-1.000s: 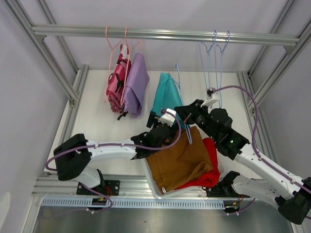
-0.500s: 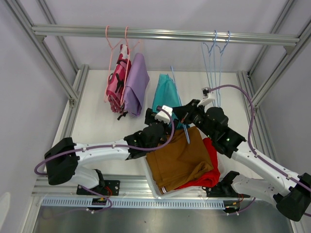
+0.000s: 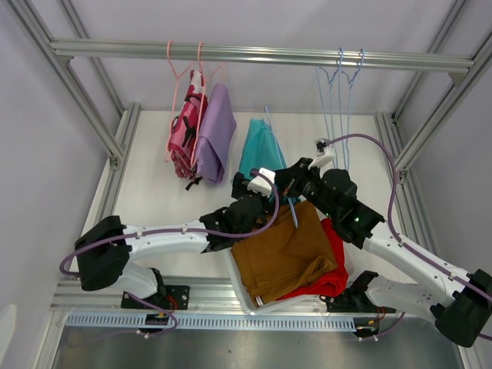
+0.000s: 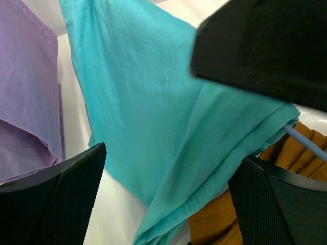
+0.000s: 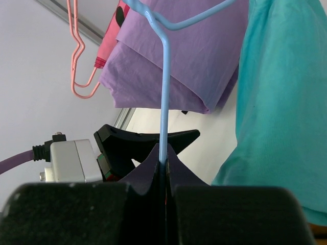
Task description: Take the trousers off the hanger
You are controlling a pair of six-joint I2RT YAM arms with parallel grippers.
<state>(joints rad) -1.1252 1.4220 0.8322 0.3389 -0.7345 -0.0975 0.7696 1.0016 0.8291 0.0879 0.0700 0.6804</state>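
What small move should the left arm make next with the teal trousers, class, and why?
Probably close the left fingers on the teal trousers. They stand open with the cloth hanging just ahead, between them, while the right fingers are shut on the wire of the blue hanger that carries the trousers. Once gripped, the trousers could likely be drawn off.

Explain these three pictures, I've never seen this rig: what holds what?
Two robot arms work under a metal rail. The top picture looks down from behind them; the other two come from cameras on each wrist. The right gripper is shut on a light blue wire hanger, which carries folded teal cloth trousers. The left gripper is open, that teal cloth between its fingers. Mustard-brown trousers and red trousers lie piled below; lilac trousers and pink camouflage trousers hang on the rail.
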